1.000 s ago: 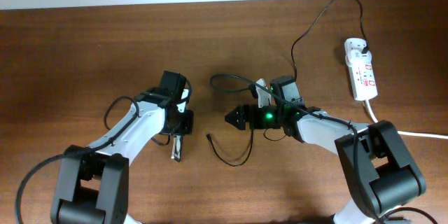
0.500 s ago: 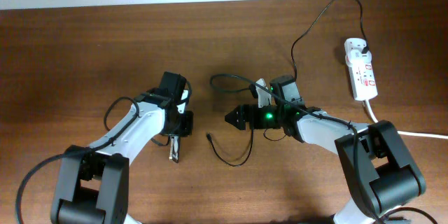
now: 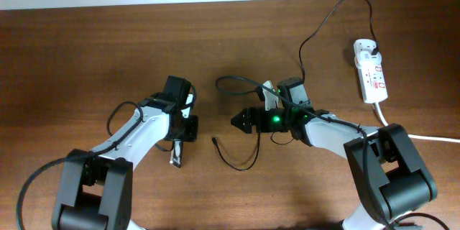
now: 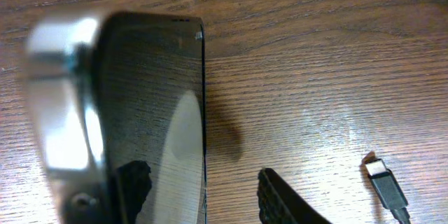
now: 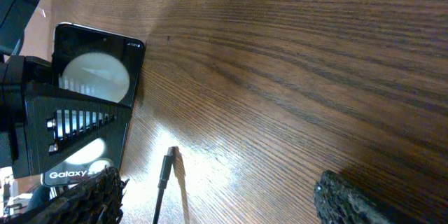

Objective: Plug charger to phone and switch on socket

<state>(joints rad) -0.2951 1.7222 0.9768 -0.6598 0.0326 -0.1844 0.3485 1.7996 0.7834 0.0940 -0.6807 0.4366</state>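
The phone (image 3: 176, 157) stands tilted on its edge under my left gripper (image 3: 181, 138). In the left wrist view its glossy screen (image 4: 154, 105) fills the left half. One finger is hidden behind the phone and the other is apart from its right edge, so the left gripper (image 4: 206, 196) is open. The right wrist view shows the phone's screen (image 5: 94, 77) with white round spots. The charger's plug tip (image 3: 215, 141) lies on the table, also seen in the left wrist view (image 4: 383, 178) and the right wrist view (image 5: 166, 164). My right gripper (image 3: 241, 122) is open and empty above it (image 5: 224, 199). The socket (image 3: 371, 72) lies at the far right.
The black charger cable (image 3: 316, 32) loops from the socket across the back of the table and under my right arm. A thick white cord (image 3: 424, 137) runs off the right edge. The table is brown wood (image 3: 86, 57).
My left gripper and the phone have shifted slightly down and to the left. The right arm and the charger tip have not moved.
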